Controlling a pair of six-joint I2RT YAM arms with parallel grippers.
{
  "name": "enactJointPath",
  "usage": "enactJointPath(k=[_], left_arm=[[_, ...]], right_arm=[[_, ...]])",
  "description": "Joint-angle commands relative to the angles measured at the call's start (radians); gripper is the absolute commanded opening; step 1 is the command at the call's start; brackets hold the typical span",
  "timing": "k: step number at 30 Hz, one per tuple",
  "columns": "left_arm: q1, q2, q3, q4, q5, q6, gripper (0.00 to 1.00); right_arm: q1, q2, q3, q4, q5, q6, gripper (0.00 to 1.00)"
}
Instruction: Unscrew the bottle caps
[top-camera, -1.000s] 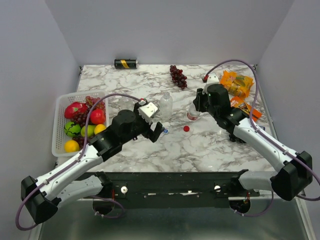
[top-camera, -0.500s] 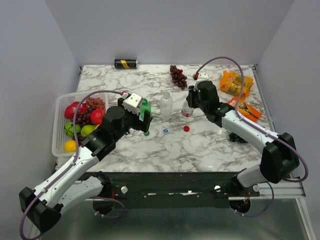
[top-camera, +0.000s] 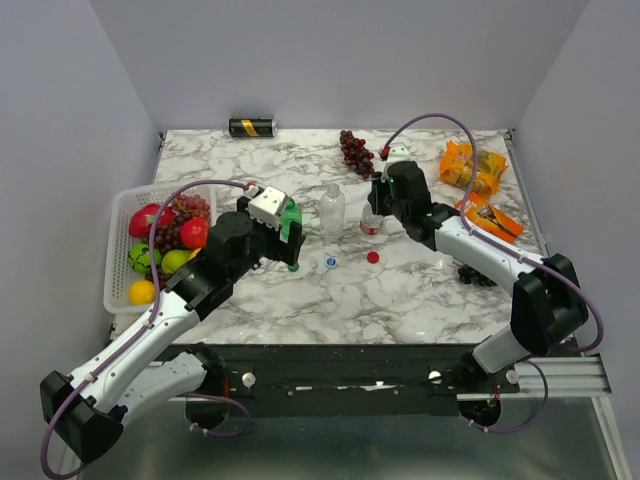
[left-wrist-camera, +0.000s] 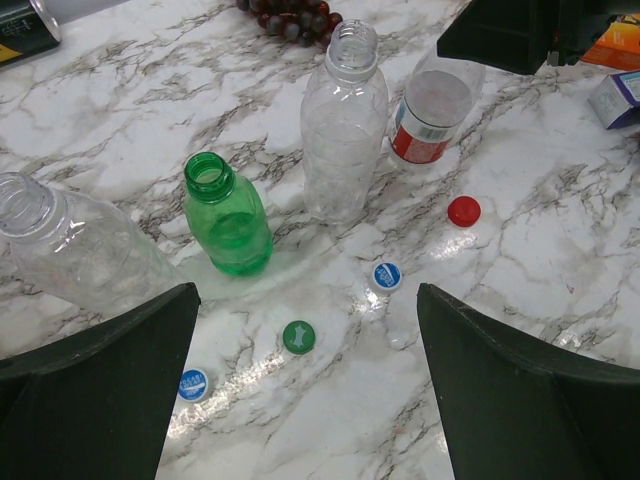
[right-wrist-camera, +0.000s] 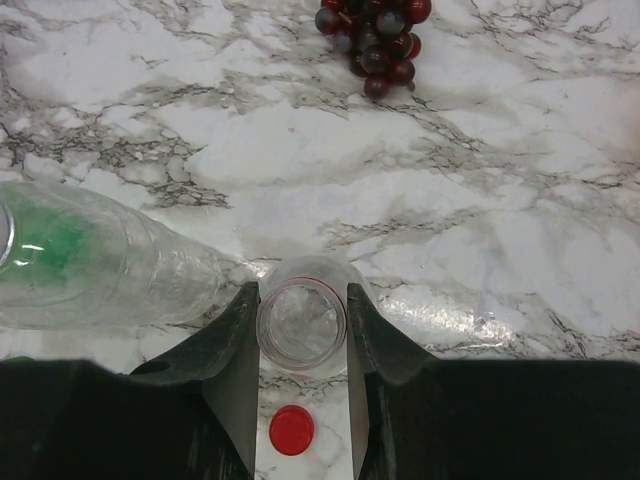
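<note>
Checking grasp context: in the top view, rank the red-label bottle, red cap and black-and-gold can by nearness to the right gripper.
1. Red-label bottle, between the right gripper jaws.
2. Red cap, just on the bottle's near side.
3. Black-and-gold can, at the far back-left edge.

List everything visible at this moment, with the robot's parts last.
Bottles: four, uncapped, mid-table: green bottle, clear bottle, red-label bottle, longer clear bottle.
Caps: four, loose, in front of the bottles: blue-white caps, green cap, red cap.
Grapes: two dark bunches, far centre and right; more in the basket.
Can: one, black and gold, far edge.
Basket: one, white, holding fruit, left.
Snack packets: two, orange, far right.
Left gripper: open, empty, above the caps.
Right gripper: closed on the red-label bottle's neck.
</note>
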Motion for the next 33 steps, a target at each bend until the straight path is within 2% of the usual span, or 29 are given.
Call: enactJointPath(k=[1, 3, 5, 6, 7, 13, 17, 21, 27, 33], left_arm=[[0.005, 0.003, 0.018, 0.004, -0.026, -0.005, 0.99], [0.005, 0.009, 0.018, 0.004, -0.026, -0.005, 0.99], [0.005, 0.009, 0.020, 0.006, -0.021, -0.005, 0.99], [0.005, 0.008, 0.017, 0.007, -0.020, -0.003, 0.99], [0.005, 0.009, 0.017, 0.009, -0.021, -0.003, 0.99], [0.008, 0.009, 0.017, 0.009, -0.026, -0.002, 0.99], [0.025, 0.011, 0.015, 0.011, -0.032, -0.012, 0.99], [0.092, 0.011, 0.020, 0.009, -0.060, -0.048, 0.99], [0.247, -0.066, 0.026, 0.009, -0.113, -0.083, 0.99], [0.269, -0.193, 0.006, 0.041, -0.299, -0.051, 0.99]], right_arm=[[0.000, 0.023, 0.028, 0.000, -0.023, -0.010, 0.33], [0.000, 0.016, 0.029, -0.003, -0.031, -0.005, 0.55], [0.000, 0.006, 0.031, -0.003, -0.046, -0.004, 0.59], [0.000, -0.003, 0.032, -0.003, -0.049, -0.004, 0.73], [0.000, -0.009, 0.035, -0.004, -0.055, -0.004, 0.76], [0.000, -0.059, 0.049, -0.004, -0.069, -0.007, 0.82], [0.000, -0.130, 0.045, -0.012, -0.065, 0.001, 0.92], [-0.005, -0.227, 0.022, -0.015, -0.049, 0.018, 0.97], [-0.112, -0.429, -0.081, -0.026, -0.147, 0.102, 0.98], [-0.158, -0.674, -0.222, -0.032, -0.088, 0.145, 0.98]])
